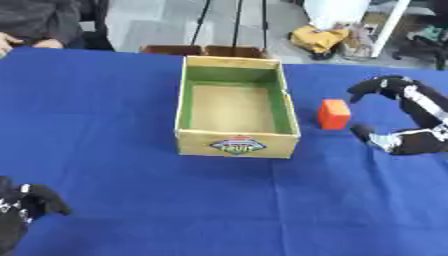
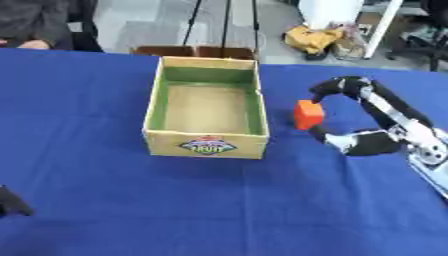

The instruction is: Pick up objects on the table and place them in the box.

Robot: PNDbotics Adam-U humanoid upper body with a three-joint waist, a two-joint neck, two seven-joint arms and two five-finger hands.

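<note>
Overhead, a blue cloth-covered table (image 1: 131,190) with an open box (image 1: 236,145) at its middle and an orange block (image 1: 333,114) just to the box's right.

Beyond the table's far edge lies a grey floor with dark stand legs (image 1: 234,22), a yellow bundle (image 1: 319,37) and a white post (image 1: 389,27); a person's dark sleeve (image 1: 39,20) shows at the far left corner. The box is yellowish card with green inner walls, a bare tan floor and a coloured label on its near wall. The right hand (image 2: 367,142) comes in from the right, its fingers (image 2: 337,86) and thumb spread wide in an arc around the block's right side, one above and one below it; whether they touch the block cannot be told. The left hand (image 1: 22,207) rests near the lower left corner, fingers relaxed, holding nothing.
</note>
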